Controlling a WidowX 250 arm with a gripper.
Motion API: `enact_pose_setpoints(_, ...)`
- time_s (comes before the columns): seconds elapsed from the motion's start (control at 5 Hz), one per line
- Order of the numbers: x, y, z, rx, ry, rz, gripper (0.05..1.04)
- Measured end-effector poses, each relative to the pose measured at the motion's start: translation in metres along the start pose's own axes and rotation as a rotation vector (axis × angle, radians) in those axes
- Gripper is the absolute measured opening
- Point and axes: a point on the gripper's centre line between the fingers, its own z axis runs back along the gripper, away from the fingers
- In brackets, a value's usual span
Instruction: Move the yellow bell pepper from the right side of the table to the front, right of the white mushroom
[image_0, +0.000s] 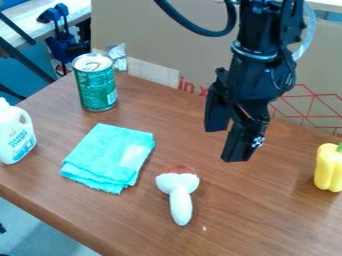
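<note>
My black gripper (228, 146) hangs over the wooden desk (247, 220) right of the frame's center, its jaws parted with a gap between them and nothing in their hold. Below and to the left of them, near the center of the frame, lies a mushroom-shaped piece (178, 189) — white and smooth, with two rounded lobes, a reddish-brown patch at its upper end and a thick stem that points toward the bottom of the frame and ends in a blunt, rounded tip.

Just beside it on the left, I have a folded turquoise cloth (107, 155), its layers stacked at the lower edge and a paler patch on top. A green can (97, 86) with a silver lid stands upright at upper left, a crumpled silvery wrapper (118, 56) behind it. At the left edge stands a white bottle (15, 137) with a handle and blue marks on its label. A yellow pepper (328, 167) with a green stem sits at the right edge — backed, like the rest, by a cardboard panel (163, 30) with red printed lines.
</note>
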Motion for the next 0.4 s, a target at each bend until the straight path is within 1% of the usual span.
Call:
enact_pose_setpoints(0.2, 0.000, -0.001, -0.011, -0.013, 0.032, -0.001, 1.003)
enact_pose_setpoints(0.4, 0.017, -0.007, -0.017, -0.004, -0.028, 0.073, 1.003)
